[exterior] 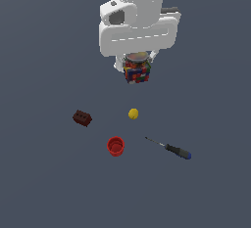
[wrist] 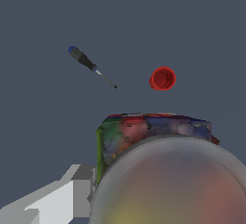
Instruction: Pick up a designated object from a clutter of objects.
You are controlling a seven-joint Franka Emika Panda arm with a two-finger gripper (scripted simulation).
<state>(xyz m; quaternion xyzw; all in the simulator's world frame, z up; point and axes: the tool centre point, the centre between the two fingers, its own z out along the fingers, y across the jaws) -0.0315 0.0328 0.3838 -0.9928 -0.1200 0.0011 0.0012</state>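
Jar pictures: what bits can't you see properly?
- Gripper fingertips: exterior view, hidden behind the white hand and the jar.
- Jar underside: wrist view, its blurred lid fills the lower right of the frame and is cut off by the edge.
- Ball and brick: hidden behind the jar in the wrist view, but for a corner of the brick.
- Screwdriver tip: too small in both views.

No real room: simulated test scene, rendered. Flat, featureless slate-grey surface [exterior: 44,183] fills both my views; no edges or texture visible. Loose mix of small things lies on it: brick [exterior: 82,118], ball [exterior: 133,114], cup [exterior: 115,146], screwdriver [exterior: 169,148]. Smooth, blurry shading on all of them and on jar [exterior: 138,69] under my white arm looks computer-drawn.
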